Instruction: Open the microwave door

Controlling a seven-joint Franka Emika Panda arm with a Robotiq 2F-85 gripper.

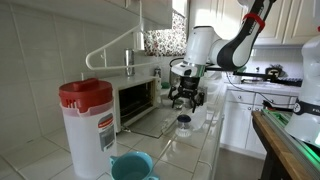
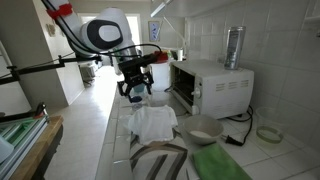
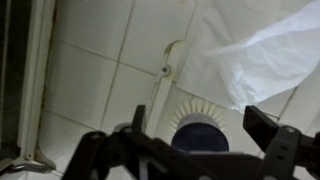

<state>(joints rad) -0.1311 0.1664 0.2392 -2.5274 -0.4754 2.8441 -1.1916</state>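
Dark-glass microwave door (image 1: 152,122) lies folded down flat before the microwave (image 1: 135,95) on the tiled worktop (image 1: 197,150); opening looks done. Gripper (image 1: 186,100) hangs just beyond the door's edge, fingers (image 3: 270,135) apart, empty. Little left, likely.

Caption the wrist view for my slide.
Open gripper above a blue-capped round object on the tiled counter, white sheet alongside.

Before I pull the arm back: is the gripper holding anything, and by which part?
Nothing is held. The gripper is open, fingers spread, above a blue-capped scrub brush on the counter, apart from the open microwave door.
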